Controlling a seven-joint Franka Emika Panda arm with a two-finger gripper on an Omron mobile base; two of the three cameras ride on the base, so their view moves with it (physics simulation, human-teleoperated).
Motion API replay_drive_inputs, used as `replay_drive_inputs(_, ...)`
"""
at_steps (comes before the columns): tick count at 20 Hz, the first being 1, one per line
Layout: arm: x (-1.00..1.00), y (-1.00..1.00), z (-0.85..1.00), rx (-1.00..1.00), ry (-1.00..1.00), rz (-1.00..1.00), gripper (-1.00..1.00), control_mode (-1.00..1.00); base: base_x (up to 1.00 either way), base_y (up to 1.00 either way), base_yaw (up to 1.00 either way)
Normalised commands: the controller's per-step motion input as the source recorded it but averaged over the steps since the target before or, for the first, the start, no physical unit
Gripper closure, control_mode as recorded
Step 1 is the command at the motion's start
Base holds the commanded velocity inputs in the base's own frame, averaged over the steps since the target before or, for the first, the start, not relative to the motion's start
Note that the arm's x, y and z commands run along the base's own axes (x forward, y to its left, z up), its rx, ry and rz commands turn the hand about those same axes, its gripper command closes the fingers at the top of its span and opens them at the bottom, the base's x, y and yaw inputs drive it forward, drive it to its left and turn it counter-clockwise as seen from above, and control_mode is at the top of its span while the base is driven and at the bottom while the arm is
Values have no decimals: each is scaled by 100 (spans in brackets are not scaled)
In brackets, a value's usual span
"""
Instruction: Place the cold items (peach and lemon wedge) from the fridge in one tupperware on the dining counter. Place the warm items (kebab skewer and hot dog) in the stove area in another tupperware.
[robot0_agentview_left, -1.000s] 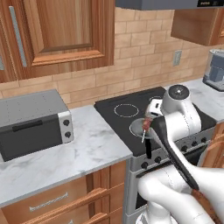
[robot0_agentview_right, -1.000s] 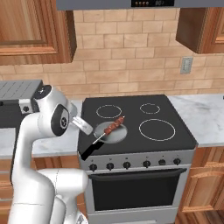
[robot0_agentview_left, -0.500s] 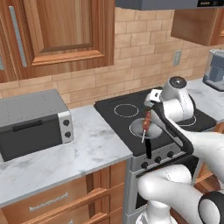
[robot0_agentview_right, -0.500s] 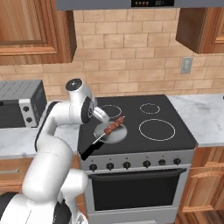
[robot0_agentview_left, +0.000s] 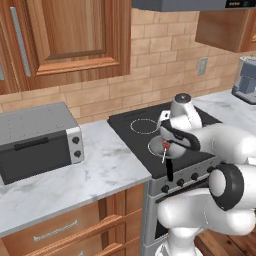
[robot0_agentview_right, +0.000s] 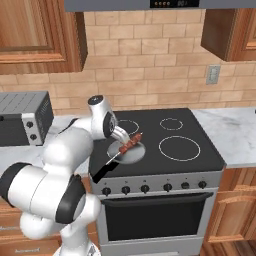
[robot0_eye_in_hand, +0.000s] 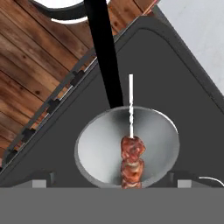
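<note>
red-brown kebab skewer (robot0_eye_in_hand: 131, 161) (white stick), grey pan (robot0_eye_in_hand: 94, 148) with black handle, black stove (robot0_agentview_right: 195, 165), speckled white counter (robot0_agentview_left: 105, 167)

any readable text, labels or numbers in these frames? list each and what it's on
None can be read.
Range hood panel: small orange marks, too small to read.
Stove knobs: no legible markings.
Toaster oven: two dials, no legible print.
Pan and kebab skewer: no text.

Home kitchen: stove (robot0_agentview_right: 165, 145), toaster oven (robot0_agentview_left: 37, 140), wood cabinets (robot0_agentview_left: 65, 40), brick backsplash, marble counter (robot0_agentview_left: 100, 170).
</note>
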Motion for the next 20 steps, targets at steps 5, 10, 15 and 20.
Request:
replay_drive_inputs(5,1,-23,-71,0,0,1,-100,-100,0,0,0)
replay_drive_inputs(10,18,-9,-34,0,-3,7,-100,-100,0,0,0)
replay_drive_inputs(15,60,0,-14,0,-1,6,-100,-100,0,0,0)
replay_drive_inputs(20,57,0,-29,0,0,3,-100,-100,0,0,0)
